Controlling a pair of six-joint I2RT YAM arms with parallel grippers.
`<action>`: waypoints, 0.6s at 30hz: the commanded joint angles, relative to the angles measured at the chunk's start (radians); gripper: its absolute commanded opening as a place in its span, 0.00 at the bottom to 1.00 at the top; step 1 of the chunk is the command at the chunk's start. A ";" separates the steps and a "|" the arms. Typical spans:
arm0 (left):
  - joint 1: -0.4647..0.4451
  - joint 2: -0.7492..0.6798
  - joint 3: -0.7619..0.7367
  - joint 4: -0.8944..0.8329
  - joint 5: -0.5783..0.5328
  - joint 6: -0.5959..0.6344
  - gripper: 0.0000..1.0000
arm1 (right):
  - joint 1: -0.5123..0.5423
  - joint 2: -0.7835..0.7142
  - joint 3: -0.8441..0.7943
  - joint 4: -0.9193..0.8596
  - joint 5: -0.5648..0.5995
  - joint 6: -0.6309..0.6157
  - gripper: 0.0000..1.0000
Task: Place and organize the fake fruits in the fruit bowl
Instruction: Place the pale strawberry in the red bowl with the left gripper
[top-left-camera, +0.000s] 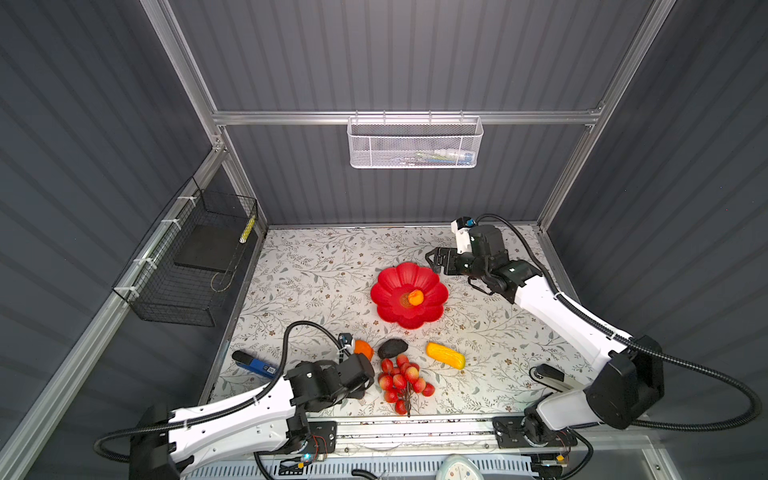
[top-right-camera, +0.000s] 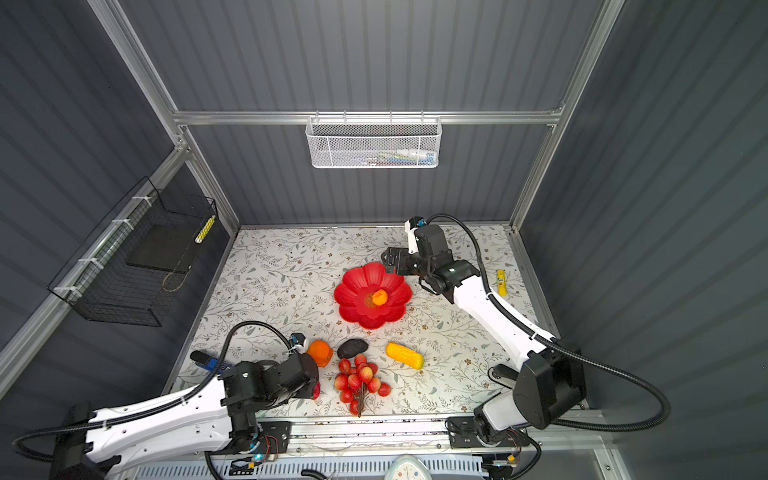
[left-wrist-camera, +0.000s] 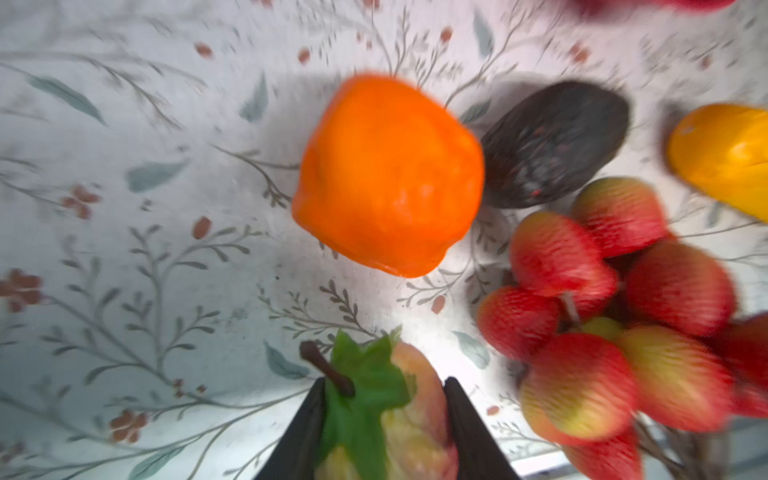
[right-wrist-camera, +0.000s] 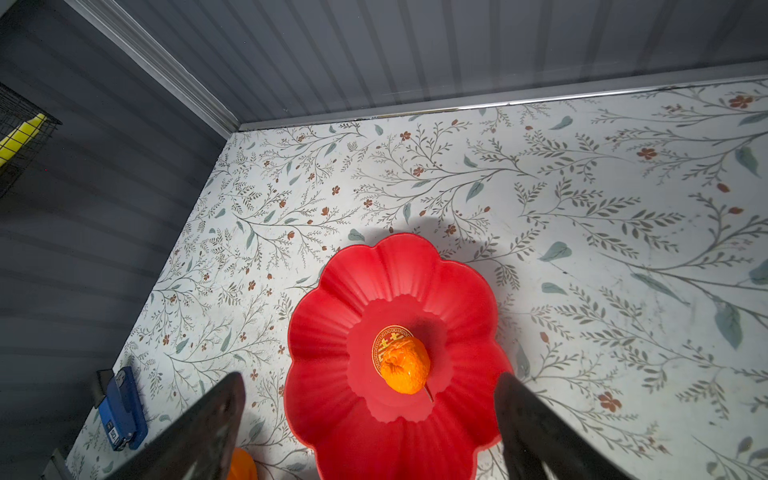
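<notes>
Left wrist view: my left gripper (left-wrist-camera: 385, 380) grasping strawberry (left-wrist-camera: 415, 399), fingers (left-wrist-camera: 461, 415) pressing its two sides, likely for firm hold across body. Strawberry sitting at bowl's (top-left-camera: 390, 286) 7 o'clock; cannot tell if off table (top-left-camera: 316, 266). Persimmon (left-wrist-camera: 388, 174) at its 12, berries (left-wrist-camera: 602, 311) at its 3, both near, so judging straight lift safest. Orange (top-left-camera: 415, 297) lying at bowl centre. My right gripper (top-left-camera: 433, 258) hanging released, empty, by bowl's 1 o'clock rim, leaving 7-to-9 side free.
</notes>
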 joint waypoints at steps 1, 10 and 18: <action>-0.003 -0.044 0.213 -0.126 -0.164 0.098 0.35 | -0.030 -0.026 -0.030 0.033 -0.041 0.031 0.92; 0.312 0.409 0.495 0.255 0.094 0.572 0.36 | -0.071 -0.140 -0.112 -0.090 0.004 -0.025 0.92; 0.483 0.841 0.700 0.391 0.248 0.701 0.35 | -0.070 -0.321 -0.271 -0.239 0.023 -0.048 0.92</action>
